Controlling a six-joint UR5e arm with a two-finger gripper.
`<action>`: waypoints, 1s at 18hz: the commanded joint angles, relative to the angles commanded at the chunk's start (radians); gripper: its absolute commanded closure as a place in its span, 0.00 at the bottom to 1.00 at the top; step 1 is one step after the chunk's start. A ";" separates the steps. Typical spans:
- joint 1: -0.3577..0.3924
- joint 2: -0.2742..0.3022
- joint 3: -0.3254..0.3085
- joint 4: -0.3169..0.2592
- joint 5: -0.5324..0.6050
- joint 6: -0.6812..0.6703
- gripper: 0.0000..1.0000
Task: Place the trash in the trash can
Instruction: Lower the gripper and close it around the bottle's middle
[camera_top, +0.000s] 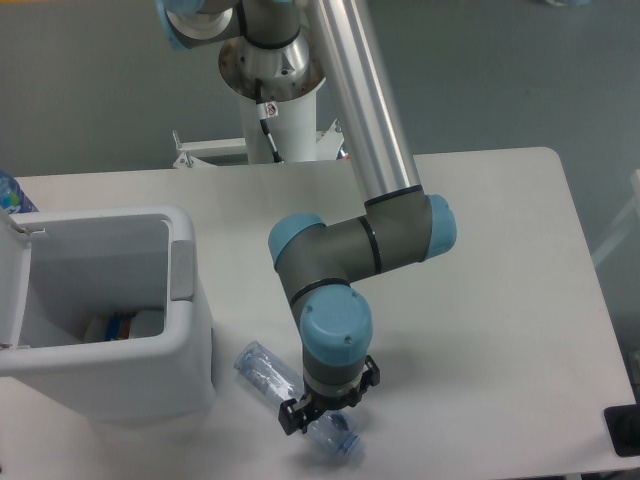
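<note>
A clear crushed plastic bottle (262, 371) lies slantwise on the table near the front edge, just right of the trash can (185, 345). Its bluish end (340, 443) points toward the front. My gripper (327, 400) points straight down over the bottle's middle and hides that part. It looks open, with a jaw on either side of the bottle. The trash can is a white boxy bin with a grey tab (182, 270), and its lid (10, 290) is swung open to the left. A white piece of trash with blue and orange marks (120, 326) lies at its bottom.
The arm's base column (275, 110) stands behind the table's back edge. A blue bottle top (8, 192) shows at the far left edge. A black object (622, 430) sits at the table's front right corner.
</note>
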 joint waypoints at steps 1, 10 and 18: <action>-0.008 0.002 -0.005 0.000 0.000 -0.009 0.00; -0.029 -0.003 -0.014 -0.027 0.025 -0.020 0.00; -0.032 -0.005 -0.012 -0.044 0.025 -0.028 0.04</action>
